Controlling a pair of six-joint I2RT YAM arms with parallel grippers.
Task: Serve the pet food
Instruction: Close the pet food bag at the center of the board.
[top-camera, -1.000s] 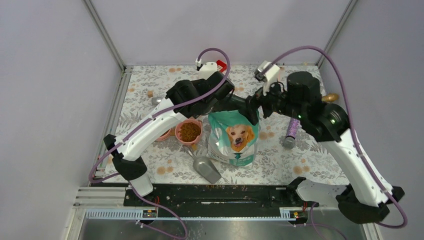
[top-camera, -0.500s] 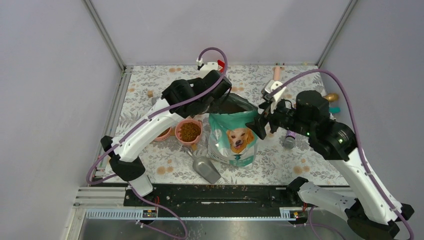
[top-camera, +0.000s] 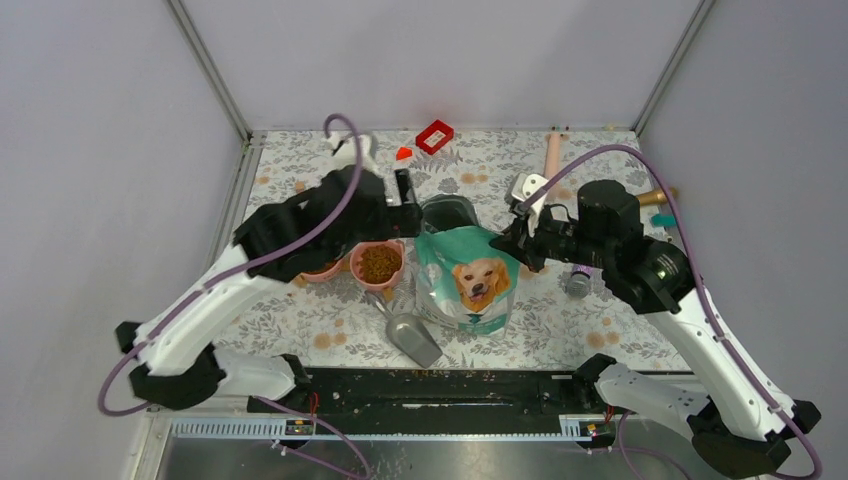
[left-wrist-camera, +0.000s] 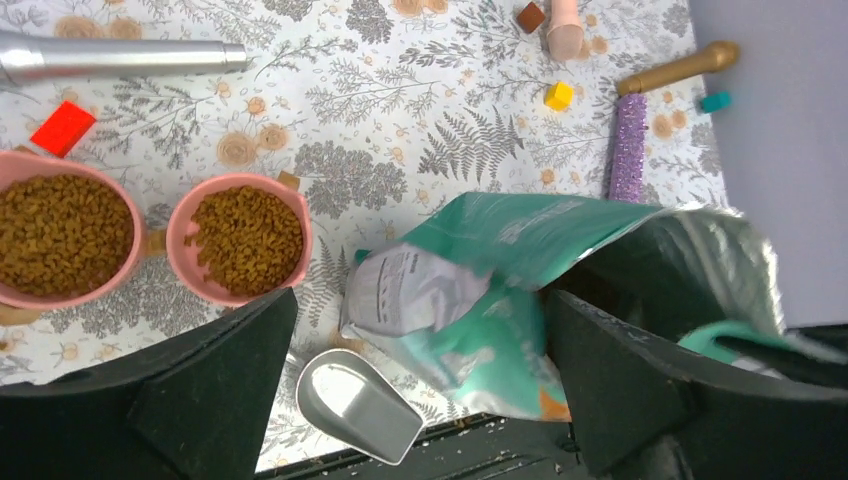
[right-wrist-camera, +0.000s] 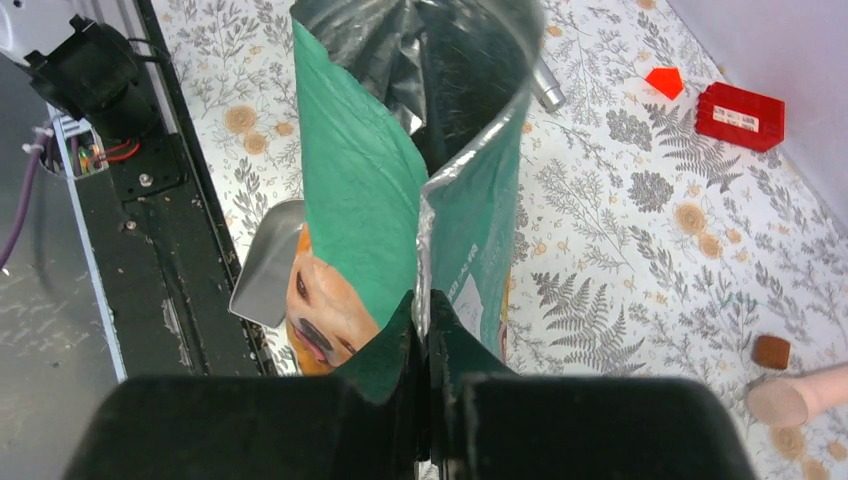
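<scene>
The teal and white pouch (top-camera: 466, 280) with a dog's face stands upright at mid-table, its top gaping. My right gripper (top-camera: 512, 240) is shut on the pouch's right side seam (right-wrist-camera: 424, 250). My left gripper (top-camera: 404, 192) hangs open, above and left of the pouch (left-wrist-camera: 470, 300), holding nothing. Brown pet food (top-camera: 378, 263) fills a pink bowl (left-wrist-camera: 180, 235) left of the pouch. A second pink bowl (left-wrist-camera: 10, 300) beside it is also full of pet food (left-wrist-camera: 55, 232). A grey scoop (top-camera: 410, 335) lies empty in front of the pouch.
A red box (top-camera: 435, 136) and a red piece (top-camera: 403, 153) lie at the back. A purple roller (top-camera: 582, 262), a pink cylinder (top-camera: 552, 150) and a gold handle (top-camera: 655, 196) lie to the right. In the left wrist view are a silver cylinder (left-wrist-camera: 110, 55) and a yellow block (left-wrist-camera: 558, 95).
My left gripper let go of the pouch's rim, opened and drew back to the left. My right gripper closed on the pouch's right seam.
</scene>
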